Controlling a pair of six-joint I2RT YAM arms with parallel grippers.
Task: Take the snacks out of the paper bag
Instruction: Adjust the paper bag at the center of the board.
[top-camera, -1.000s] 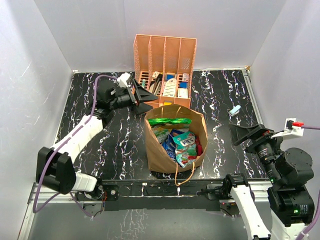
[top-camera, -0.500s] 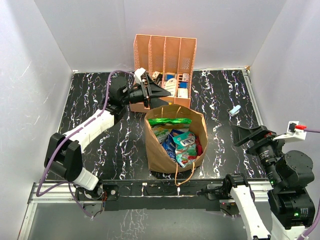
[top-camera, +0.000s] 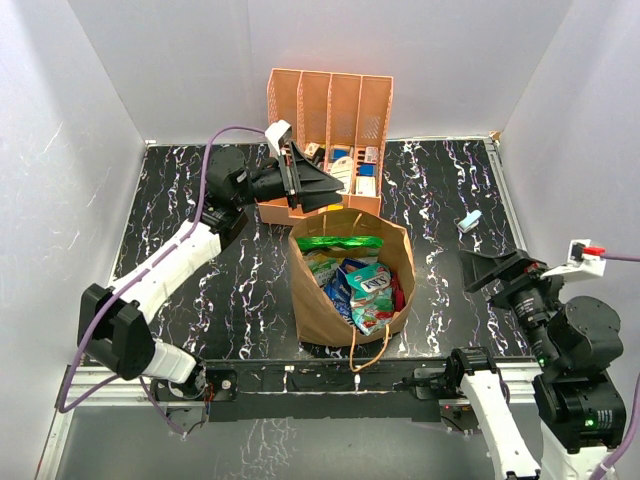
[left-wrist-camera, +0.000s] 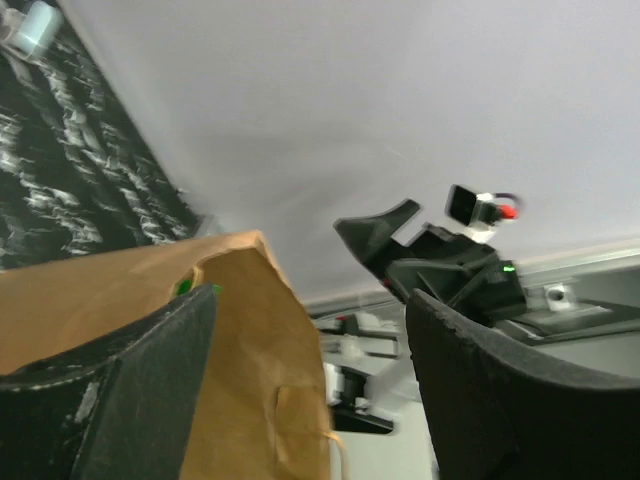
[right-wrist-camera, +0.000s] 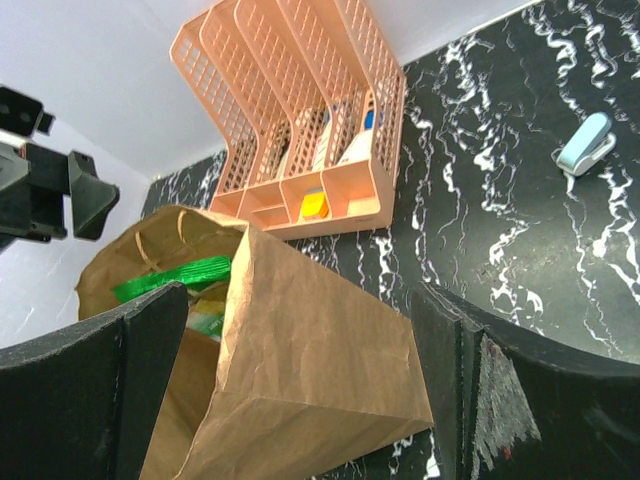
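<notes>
The paper bag (top-camera: 345, 310) stands about the middle of the worktop (top-camera: 230, 290), a little toward the near edge, with its mouth open upward. The snacks (top-camera: 362, 285) are all inside it: a green packet (top-camera: 340, 243) lies across the far side of the mouth, and blue, teal and red packets are heaped below it toward the near side. One thin cord handle (top-camera: 372, 350) hangs down the bag's near face.

The left tool (top-camera: 335, 190) hangs above the bag's far rim, just in front of the orange organiser (top-camera: 330, 100) that sits at the far edge. From the left wrist view, the left tool (left-wrist-camera: 312, 300) has its jaws standing apart with the brown rim showing between them, and they have hold of nothing.

The right tool (top-camera: 475, 268) is over by the right edge, well apart from the bag and pointing toward it. From the right wrist view, the right tool (right-wrist-camera: 300, 300) is spread wide and empty, with the bag framed between its fingers.

A small blue and white item (top-camera: 469, 222) lies near the right edge, toward the far corner
</notes>
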